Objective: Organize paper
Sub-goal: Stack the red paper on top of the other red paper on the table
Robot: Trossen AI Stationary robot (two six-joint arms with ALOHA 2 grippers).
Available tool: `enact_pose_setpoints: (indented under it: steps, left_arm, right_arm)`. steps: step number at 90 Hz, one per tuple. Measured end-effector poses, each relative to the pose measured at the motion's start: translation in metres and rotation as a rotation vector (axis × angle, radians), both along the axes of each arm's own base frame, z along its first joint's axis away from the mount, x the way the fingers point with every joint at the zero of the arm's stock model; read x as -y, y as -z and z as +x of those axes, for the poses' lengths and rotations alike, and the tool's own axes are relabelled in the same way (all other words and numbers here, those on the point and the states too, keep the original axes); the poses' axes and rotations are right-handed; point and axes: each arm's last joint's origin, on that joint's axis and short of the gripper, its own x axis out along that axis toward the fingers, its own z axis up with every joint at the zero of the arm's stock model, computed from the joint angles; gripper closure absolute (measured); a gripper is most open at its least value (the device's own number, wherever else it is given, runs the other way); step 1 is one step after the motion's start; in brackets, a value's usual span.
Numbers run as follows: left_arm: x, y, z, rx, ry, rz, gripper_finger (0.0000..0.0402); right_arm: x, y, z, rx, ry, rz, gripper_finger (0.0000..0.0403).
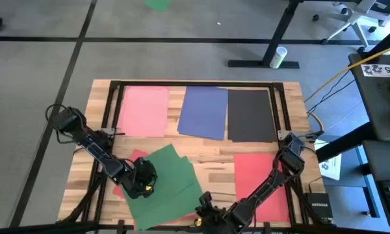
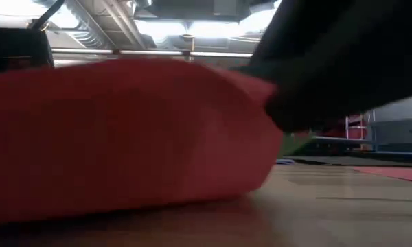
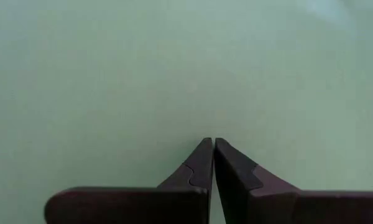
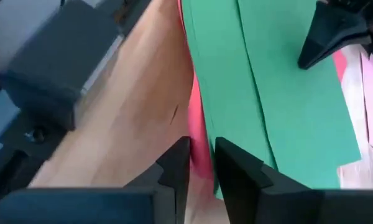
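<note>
Down, left end effector (image 1: 145, 184) on green paper (image 1: 175, 170)

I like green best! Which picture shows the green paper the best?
The high view: the whole green paper lies overlapped under the left claw. The left wrist view shows only plain green, the right wrist view part of it, the low view a sliver.

Wooden table (image 1: 214, 166), pink sheet (image 1: 144, 110), blue sheet (image 1: 203, 112), black sheet (image 1: 251, 115), red sheet (image 1: 257, 174), seemingly overlapped green sheets (image 1: 172, 179).

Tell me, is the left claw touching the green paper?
Cannot tell. The left wrist view shows the left claw nearly shut, right over the green paper, but no view shows contact or a gap plainly.
</note>
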Motion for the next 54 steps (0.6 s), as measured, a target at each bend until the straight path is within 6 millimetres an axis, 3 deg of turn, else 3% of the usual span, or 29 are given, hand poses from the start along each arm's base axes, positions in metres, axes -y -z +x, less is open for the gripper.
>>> enact_pose_setpoints:
  steps: [54]
  left_arm:
    - [-0.001,0.0,0.001,-0.002,-0.001,0.0,0.0402]
  right_arm:
    - [0.012,-0.001,0.012,0.028,0.014,-0.05,0.0338]
